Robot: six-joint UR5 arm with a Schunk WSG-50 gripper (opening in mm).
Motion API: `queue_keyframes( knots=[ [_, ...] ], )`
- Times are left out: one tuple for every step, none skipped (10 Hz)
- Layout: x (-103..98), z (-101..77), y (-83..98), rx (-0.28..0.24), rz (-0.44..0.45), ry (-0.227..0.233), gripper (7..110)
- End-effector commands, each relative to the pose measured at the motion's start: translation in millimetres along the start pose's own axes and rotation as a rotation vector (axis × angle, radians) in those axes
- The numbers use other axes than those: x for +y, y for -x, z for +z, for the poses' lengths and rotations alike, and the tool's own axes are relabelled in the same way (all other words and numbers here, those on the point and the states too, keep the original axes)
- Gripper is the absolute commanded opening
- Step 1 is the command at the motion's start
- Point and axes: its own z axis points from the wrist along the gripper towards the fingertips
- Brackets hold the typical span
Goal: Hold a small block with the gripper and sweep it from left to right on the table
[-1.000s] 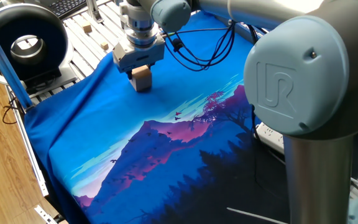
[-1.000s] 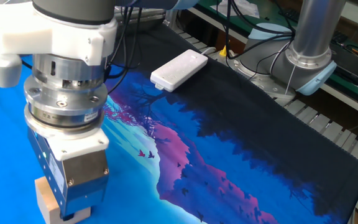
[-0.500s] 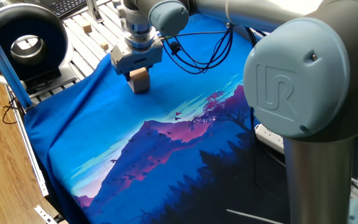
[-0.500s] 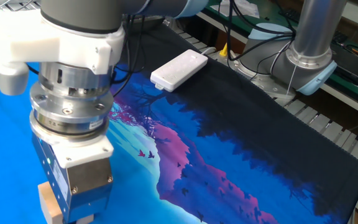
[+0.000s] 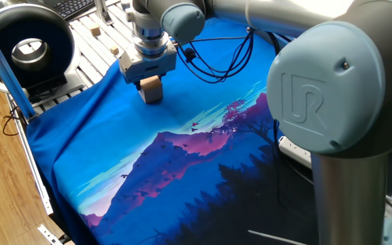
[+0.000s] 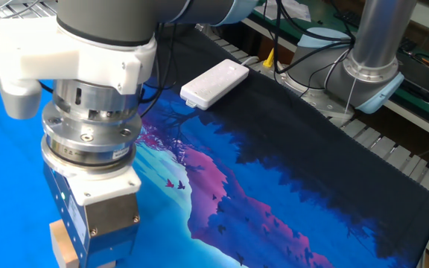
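The small block [image 5: 152, 89] is a light tan wooden cube resting on the blue cloth of the table [image 5: 182, 170], near its far left corner. My gripper [image 5: 151, 86] is shut on it from above. In the other fixed view the gripper body fills the left side. There the block [image 6: 63, 243] shows as a tan edge at the bottom left, and the fingertips are cut off by the frame edge. The table cloth [image 6: 289, 193] spreads to the right.
Tiny wooden cubes [image 5: 95, 30] lie on the bare slats behind the cloth. A black ring-shaped device [image 5: 26, 41] stands at the far left. A white flat box [image 6: 214, 82] lies on the cloth. The arm's base column [image 6: 375, 45] and cables [image 5: 216, 58] stand beside the cloth.
The gripper and the block have shifted slightly along the cloth, toward the bottom of the frame in both fixed views. The grip is unchanged.
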Motion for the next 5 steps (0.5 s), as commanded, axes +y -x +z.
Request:
queue_keyframes(
  knots=[
    [5, -3.3, -1.2, 0.003, 0.018, 0.011, 22],
    [8, -2.7, -1.8, 0.003, 0.021, 0.011, 22],
    [12, -1.1, -1.8, 0.0, 0.027, 0.012, 22],
    [15, 0.6, -1.2, -0.004, 0.03, 0.009, 22],
    [16, 1.3, -0.8, -0.006, 0.032, 0.012, 22]
  ],
)
